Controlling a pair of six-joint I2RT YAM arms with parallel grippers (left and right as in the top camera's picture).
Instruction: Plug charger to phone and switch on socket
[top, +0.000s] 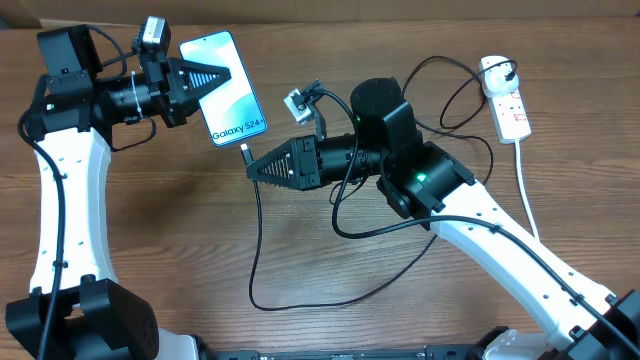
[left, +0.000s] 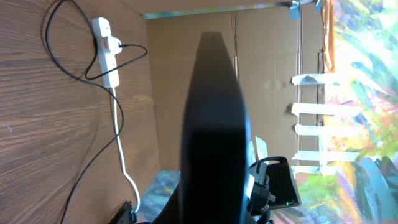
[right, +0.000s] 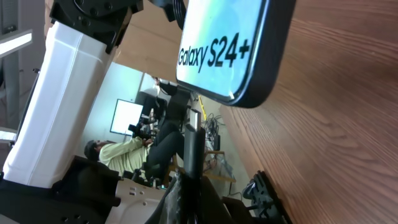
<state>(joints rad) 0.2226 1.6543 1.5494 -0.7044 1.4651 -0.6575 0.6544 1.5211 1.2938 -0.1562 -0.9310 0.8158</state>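
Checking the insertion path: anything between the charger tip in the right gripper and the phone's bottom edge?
Nothing visible. The right gripper holds the charger with its tip just short of the bottom edge of the phone, which the left gripper grips. In the right wrist view only open air separates them.

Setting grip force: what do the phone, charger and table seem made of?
The phone has a glossy front, likely glass, in a dark smooth frame, metal or plastic. The charger is a thin matte black cable, probably rubbery sheath. The table shows brown wood grain, possibly laminate.
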